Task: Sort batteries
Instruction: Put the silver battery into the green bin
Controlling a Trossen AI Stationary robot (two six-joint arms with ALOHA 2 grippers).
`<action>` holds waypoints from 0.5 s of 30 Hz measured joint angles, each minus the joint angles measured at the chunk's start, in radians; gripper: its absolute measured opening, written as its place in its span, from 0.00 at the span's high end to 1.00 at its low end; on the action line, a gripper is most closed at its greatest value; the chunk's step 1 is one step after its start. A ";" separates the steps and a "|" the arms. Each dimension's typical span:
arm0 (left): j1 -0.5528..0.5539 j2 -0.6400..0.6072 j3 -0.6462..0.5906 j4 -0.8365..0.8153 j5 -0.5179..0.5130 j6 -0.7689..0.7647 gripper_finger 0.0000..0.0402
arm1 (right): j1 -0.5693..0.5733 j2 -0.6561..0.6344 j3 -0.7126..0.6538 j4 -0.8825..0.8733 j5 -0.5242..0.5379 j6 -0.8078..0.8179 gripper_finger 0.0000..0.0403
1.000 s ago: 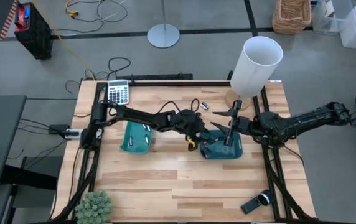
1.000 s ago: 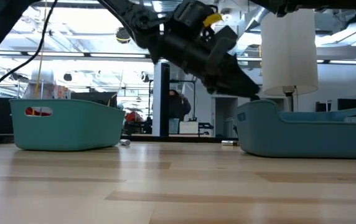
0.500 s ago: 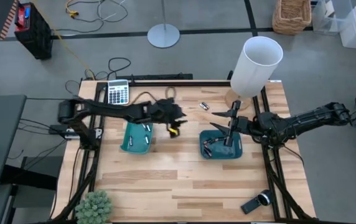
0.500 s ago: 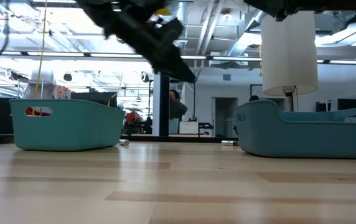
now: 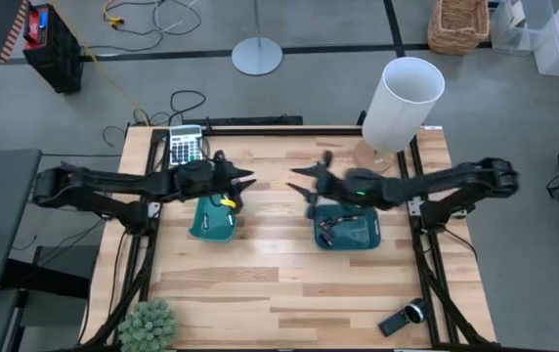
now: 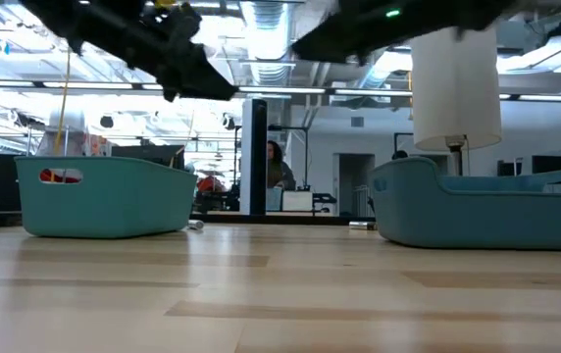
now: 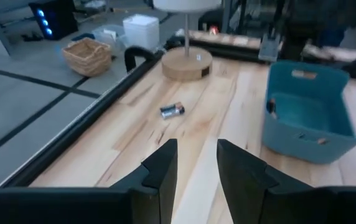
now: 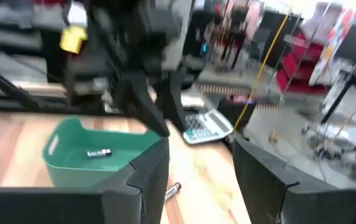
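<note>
My left gripper hovers open and empty over the far right corner of the left teal tray; its fingers show in its wrist view. My right gripper hangs open and empty above the table's middle, left of the right teal tray, and looks toward the left tray. Batteries lie on the floors of both trays: light ones in the left, dark ones in the right. One loose battery lies on the wood near the lamp base, another beside the left tray.
A white lamp stands at the far right corner on a round wooden base. A grey calculator sits at the far left, a plant at the near left corner, a handheld device at the near right. Bare wood lies between the trays.
My left gripper has swung from the right tray toward the table's left and risen, and it now hangs over the left tray. My right gripper, still over the right tray half a second ago, has reached toward the table's left and stands above the middle.
</note>
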 joint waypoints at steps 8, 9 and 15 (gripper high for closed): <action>0.000 -0.162 -0.090 0.002 0.000 -0.019 0.74 | -0.134 0.352 0.375 -0.323 -0.230 0.051 0.52; 0.000 -0.172 -0.096 0.003 0.000 -0.020 0.74 | -0.149 0.386 0.410 -0.361 -0.252 0.050 0.52; 0.000 -0.219 -0.132 -0.009 -0.001 -0.025 0.74 | -0.241 0.562 0.621 -0.535 -0.441 0.078 0.52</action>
